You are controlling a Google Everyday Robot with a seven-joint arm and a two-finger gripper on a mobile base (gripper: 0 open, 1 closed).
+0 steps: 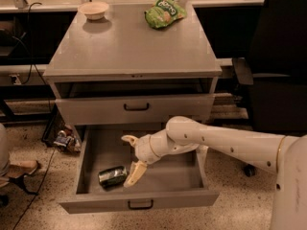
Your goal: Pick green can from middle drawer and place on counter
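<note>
Reaching into middle drawer (139,201) with gripper (132,156) spread wide, empty, just beside lying green can (112,176) — straddle its body squarely, then close.

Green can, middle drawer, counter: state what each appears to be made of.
Green can: thin metal, likely aluminium, judging by its shiny glints. Middle drawer: probably painted sheet metal, with thin, matte grey walls. Counter: same matte grey, metal or laminate, unclear. The gripper hangs open inside the drawer, beside the can.
</note>
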